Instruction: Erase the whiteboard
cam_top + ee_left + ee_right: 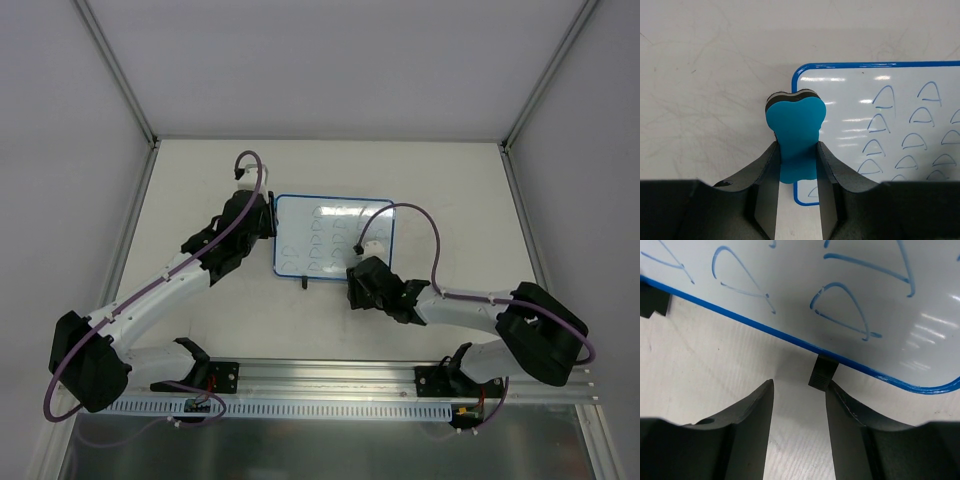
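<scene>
At whiteboard [850, 100] rim, left gripper [797, 147] clamping eraser [796, 120]

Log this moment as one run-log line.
left end effector: shut on blue eraser at left edge of whiteboard | right end effector: open, beside black foot at near edge | board: blue marks present

The eraser [794, 130] overlaps the left edge of the whiteboard [850, 100].

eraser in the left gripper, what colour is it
Teal-blue eraser, black layer beneath; left wrist view.
</scene>
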Controlling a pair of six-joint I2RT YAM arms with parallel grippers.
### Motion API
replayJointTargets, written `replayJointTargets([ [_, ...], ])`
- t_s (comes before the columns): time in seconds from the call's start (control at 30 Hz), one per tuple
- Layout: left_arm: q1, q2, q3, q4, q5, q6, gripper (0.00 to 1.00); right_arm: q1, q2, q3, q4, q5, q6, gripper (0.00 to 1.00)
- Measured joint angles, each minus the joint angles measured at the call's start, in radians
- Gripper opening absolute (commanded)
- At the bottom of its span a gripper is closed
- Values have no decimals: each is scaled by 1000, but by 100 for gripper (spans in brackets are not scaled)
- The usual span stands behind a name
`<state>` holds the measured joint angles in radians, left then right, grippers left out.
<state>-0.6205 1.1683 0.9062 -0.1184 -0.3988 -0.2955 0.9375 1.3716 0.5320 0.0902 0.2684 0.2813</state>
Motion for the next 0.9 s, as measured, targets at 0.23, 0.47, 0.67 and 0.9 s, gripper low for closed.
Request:
replayJointTargets([
  [0.23, 14, 0, 0, 0, 6, 0, 0, 30, 18, 56, -61, -74, -78, 49],
  [0.47, 19, -15, -2, 0, 33, 1, 0, 27, -93, 182, -203, -126, -222, 52],
  [0.67, 20, -28, -22, 0, 61, 2, 0, -63, -219, 326, -240, -160, -369, 66],
  [0.9, 20, -68, -62, -3, 110, 29, 0, -433, -285, 396, -306, -375, -496, 93],
])
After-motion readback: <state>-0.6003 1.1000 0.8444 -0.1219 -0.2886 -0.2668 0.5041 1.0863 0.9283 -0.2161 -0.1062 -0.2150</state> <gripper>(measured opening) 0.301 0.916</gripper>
